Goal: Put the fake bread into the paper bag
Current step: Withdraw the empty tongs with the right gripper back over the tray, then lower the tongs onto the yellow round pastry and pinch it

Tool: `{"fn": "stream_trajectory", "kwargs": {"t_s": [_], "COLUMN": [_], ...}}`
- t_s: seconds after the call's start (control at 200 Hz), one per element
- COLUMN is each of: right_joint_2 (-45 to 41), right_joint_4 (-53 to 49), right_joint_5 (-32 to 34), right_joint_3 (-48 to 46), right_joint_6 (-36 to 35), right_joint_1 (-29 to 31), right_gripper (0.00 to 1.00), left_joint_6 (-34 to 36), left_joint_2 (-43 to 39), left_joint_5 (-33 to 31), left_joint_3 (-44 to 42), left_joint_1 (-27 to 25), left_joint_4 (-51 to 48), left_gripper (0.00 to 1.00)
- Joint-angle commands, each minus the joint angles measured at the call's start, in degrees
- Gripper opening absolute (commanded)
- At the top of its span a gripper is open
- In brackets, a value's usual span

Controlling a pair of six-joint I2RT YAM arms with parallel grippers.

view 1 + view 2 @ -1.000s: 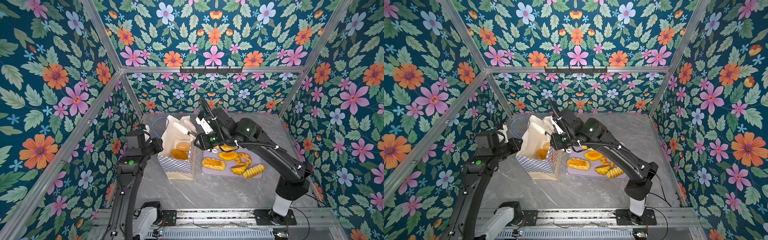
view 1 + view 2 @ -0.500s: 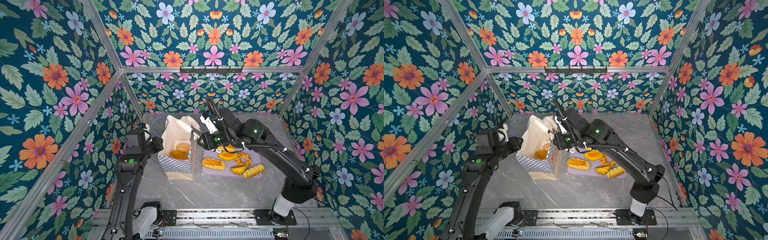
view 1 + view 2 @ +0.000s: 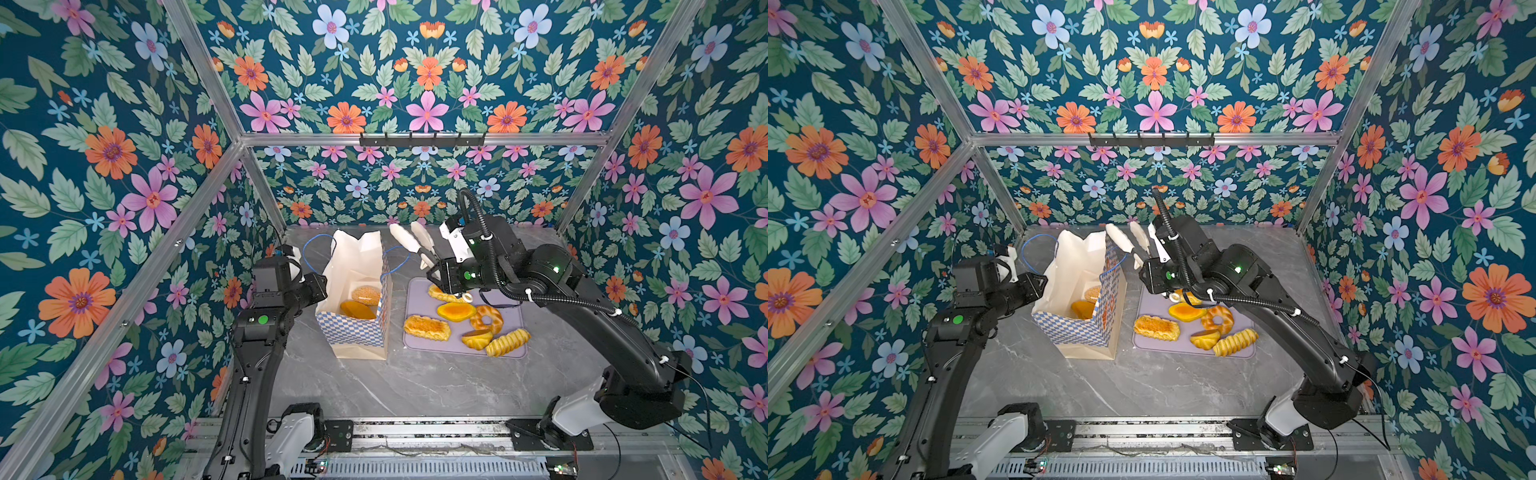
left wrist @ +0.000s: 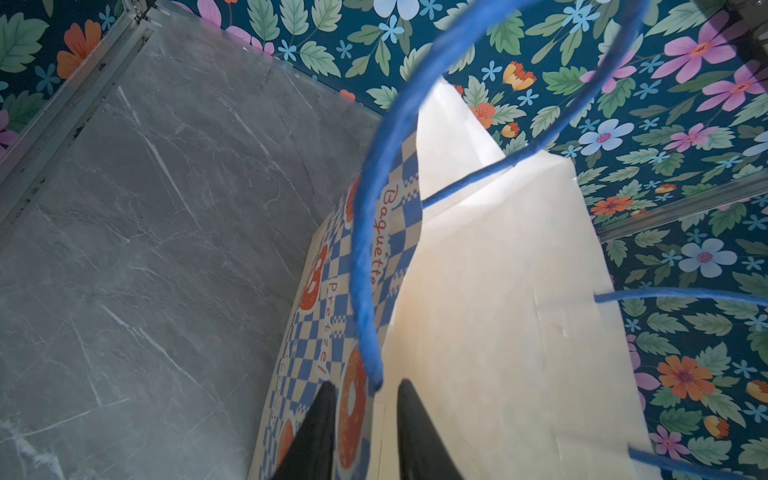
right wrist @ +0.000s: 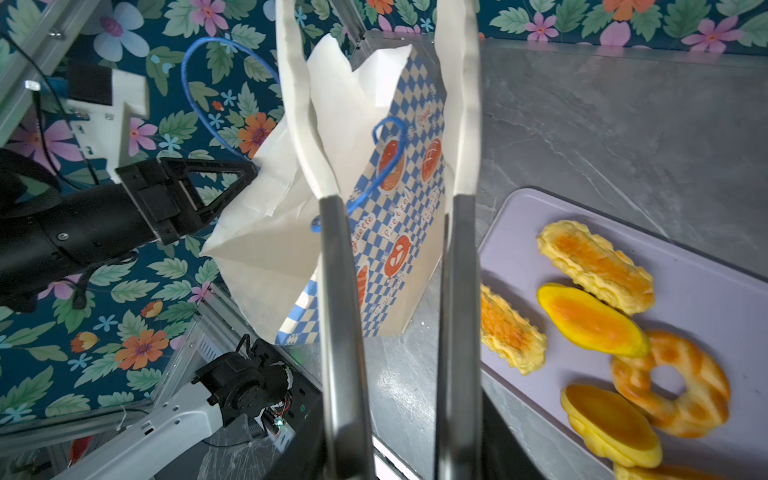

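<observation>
The paper bag stands open left of centre, with a sesame bun and an orange tart of the fake bread inside. My left gripper is part open astride the bag's left rim, one black finger outside the wall and one inside; a top view shows it at the bag's left side. Several more pastries lie on the lilac tray, among them a ring and a braided loaf. My right gripper hangs open and empty above the gap between bag and tray, also in the right wrist view.
A blue cord handle loops up close to the left wrist camera. The grey marble table ends at floral walls at the back and both sides. A metal rail runs along the front edge.
My right gripper has drawn back from the bag's mouth to the right, toward the tray, with nothing in it. The left gripper stays part open at the bag's rim.
</observation>
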Motion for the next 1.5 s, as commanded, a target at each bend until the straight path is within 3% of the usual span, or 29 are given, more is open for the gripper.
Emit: {"fn": "stream_trajectory", "kwargs": {"t_s": [0.0, 0.6, 1.23, 1.495], "right_joint_2": [-2.5, -16.2, -10.0, -11.5], "right_joint_4": [2.9, 2.1, 1.7, 4.0], "right_joint_5": [0.7, -0.3, -0.4, -6.0], "right_joint_3": [-2.2, -25.2, -32.0, -37.8], "right_joint_6": [0.7, 1.9, 0.4, 1.4], "right_joint_1": [-1.0, -11.9, -13.5, -18.6], "right_gripper": [0.43, 0.43, 0.43, 0.43], "left_joint_6": [-0.2, -0.7, -1.1, -1.1], "left_joint_2": [0.1, 0.8, 0.8, 0.4], "left_joint_5": [0.4, 0.8, 1.3, 1.3], "left_joint_3": [0.2, -0.5, -1.7, -2.6], "left_joint_1": [0.0, 0.0, 0.0, 0.0], "left_joint_4": [0.5, 1.3, 2.1, 2.5], "left_gripper": [0.28, 0.28, 0.28, 0.28]}}
